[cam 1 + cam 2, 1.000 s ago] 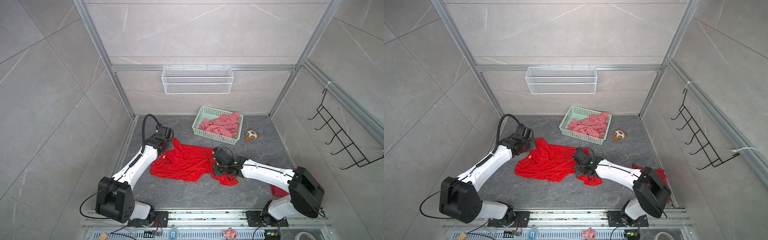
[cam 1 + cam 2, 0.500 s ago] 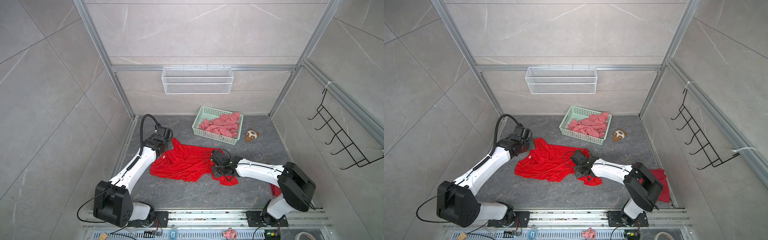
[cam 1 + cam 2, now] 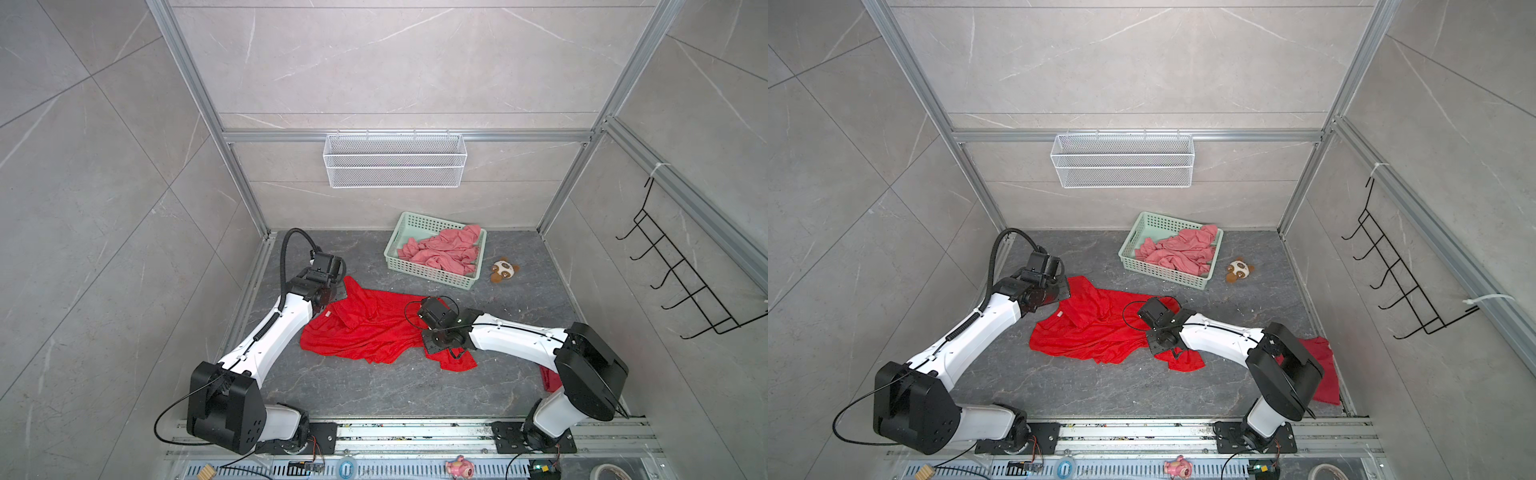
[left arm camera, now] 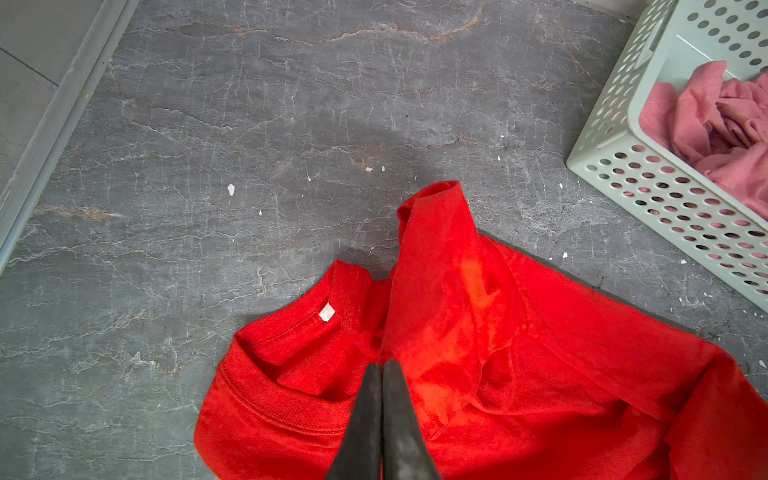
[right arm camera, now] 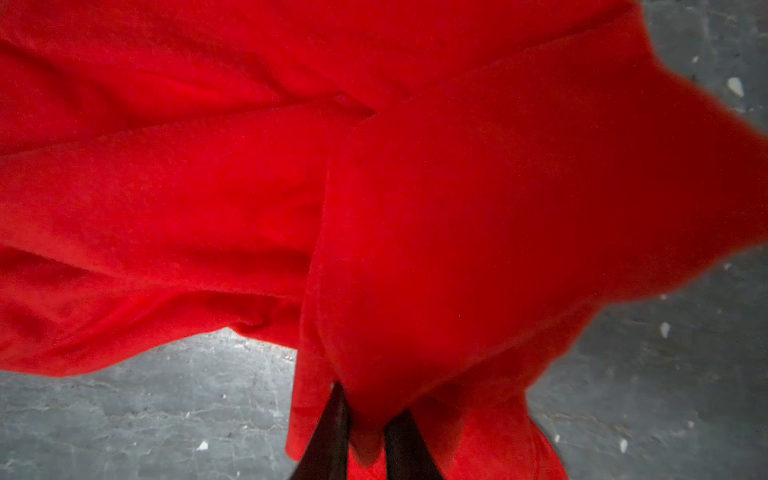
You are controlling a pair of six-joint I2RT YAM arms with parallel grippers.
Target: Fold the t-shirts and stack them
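Red t-shirt (image 3: 365, 336) lies rumpled and unfolded mid-table, pink t-shirts (image 3: 444, 251) wait heaped in the basket (image 3: 432, 276), and a crimson t-shirt (image 3: 1331, 382) sits beside the right arm's base, so most folding remains. Left gripper (image 4: 382, 365) hovers shut above the red shirt's shoulder by the collar. The right gripper (image 5: 370, 401), shifted slightly downward since a second ago, pinches a fold near its opposite edge.

red t-shirt (image 4: 498, 353): soft matt cloth | basket (image 4: 602, 166): smooth plastic | floor (image 4: 249, 124): veined matt stone

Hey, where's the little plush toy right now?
In both top views, the plush toy lies on the grey surface just right of the green basket.
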